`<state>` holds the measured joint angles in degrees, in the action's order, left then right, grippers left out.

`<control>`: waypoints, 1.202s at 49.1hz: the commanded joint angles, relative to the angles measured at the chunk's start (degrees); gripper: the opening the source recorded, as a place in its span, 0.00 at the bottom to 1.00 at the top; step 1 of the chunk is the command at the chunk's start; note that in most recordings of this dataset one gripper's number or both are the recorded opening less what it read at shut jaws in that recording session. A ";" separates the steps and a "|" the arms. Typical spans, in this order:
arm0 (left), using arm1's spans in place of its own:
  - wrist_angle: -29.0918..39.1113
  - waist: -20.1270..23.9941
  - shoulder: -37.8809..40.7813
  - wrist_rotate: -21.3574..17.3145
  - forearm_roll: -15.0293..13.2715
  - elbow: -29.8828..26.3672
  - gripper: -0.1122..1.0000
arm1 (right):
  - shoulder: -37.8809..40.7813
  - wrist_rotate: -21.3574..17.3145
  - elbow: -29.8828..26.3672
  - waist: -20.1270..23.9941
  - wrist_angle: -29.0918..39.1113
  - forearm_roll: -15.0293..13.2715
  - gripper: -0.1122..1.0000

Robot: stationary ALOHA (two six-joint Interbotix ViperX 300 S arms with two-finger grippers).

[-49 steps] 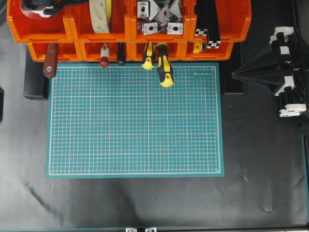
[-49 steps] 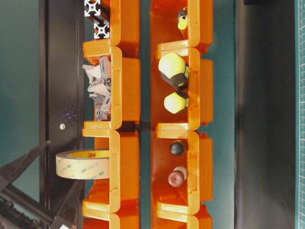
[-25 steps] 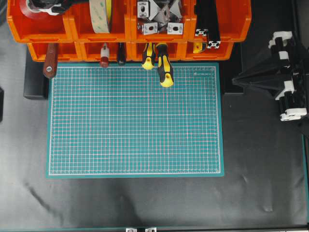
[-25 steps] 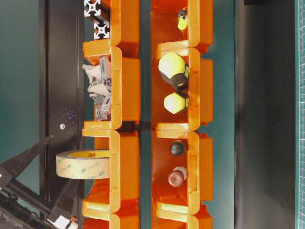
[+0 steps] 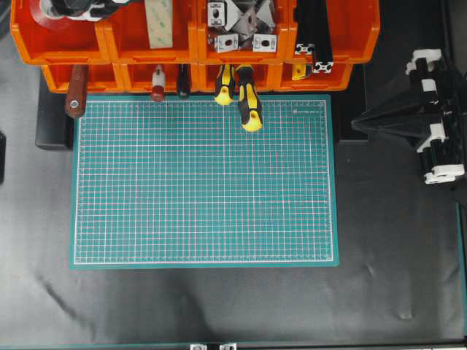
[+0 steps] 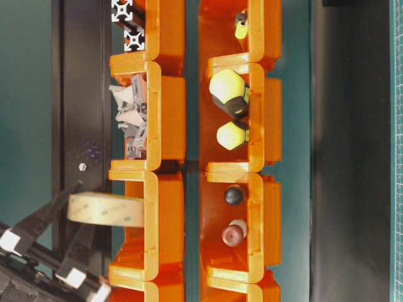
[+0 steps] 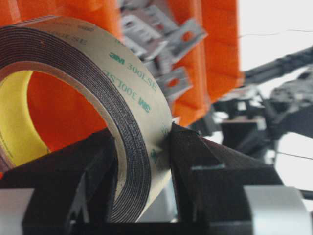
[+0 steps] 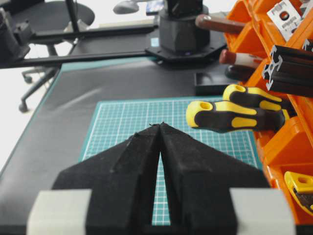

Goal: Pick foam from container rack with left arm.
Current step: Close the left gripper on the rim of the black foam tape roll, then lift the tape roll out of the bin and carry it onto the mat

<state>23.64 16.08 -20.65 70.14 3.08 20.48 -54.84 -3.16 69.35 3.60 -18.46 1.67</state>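
Closest to the left wrist camera, the left gripper [image 7: 144,169] grips the foam [image 7: 98,93]: one black finger sits inside the ring's open centre against the cream-yellow liner, the other presses the printed tan outer face, so the wall of the roll is pinched between them. Beyond it, toward 12 o'clock in that view, stand an orange bin wall of the container rack [image 7: 220,49] and a heap of grey metal brackets [image 7: 164,44]. From overhead, the green cutting mat [image 5: 204,182] fills the middle of the black table [image 5: 219,306]; at 3 o'clock the right gripper [image 5: 357,117] hangs over the table, its black fingers meeting at the tips and carrying nothing. At 12 o'clock the container rack [image 5: 321,44] spans the mat's far edge; two yellow-and-black screwdrivers [image 5: 248,102] project from a front bin onto the mat, and a brown-handled tool [image 5: 75,98] projects at 10 o'clock. Farther back, the foam [image 5: 158,22] stands on edge in the second rear bin from the left, with the left gripper's white parts [image 5: 87,10] at the top edge beside it, above a red tape roll [image 5: 51,18]. Black aluminium extrusions [image 5: 314,36] fill the rightmost rear bin.
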 commanded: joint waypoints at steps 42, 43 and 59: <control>-6.68 -32.17 -2.20 -37.62 0.26 4.48 0.33 | -0.09 -3.52 -0.70 0.09 0.18 0.35 0.10; -5.89 -32.43 -1.49 -38.32 0.35 4.57 0.33 | -0.09 -3.60 -0.70 0.09 0.18 0.35 0.10; 11.16 -33.05 9.32 -40.69 0.26 1.41 0.33 | -0.53 -6.33 -0.88 0.09 0.79 0.35 0.10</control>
<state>30.94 -16.79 -12.83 29.62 3.16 24.87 -55.46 -8.88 69.35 3.60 -18.28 1.93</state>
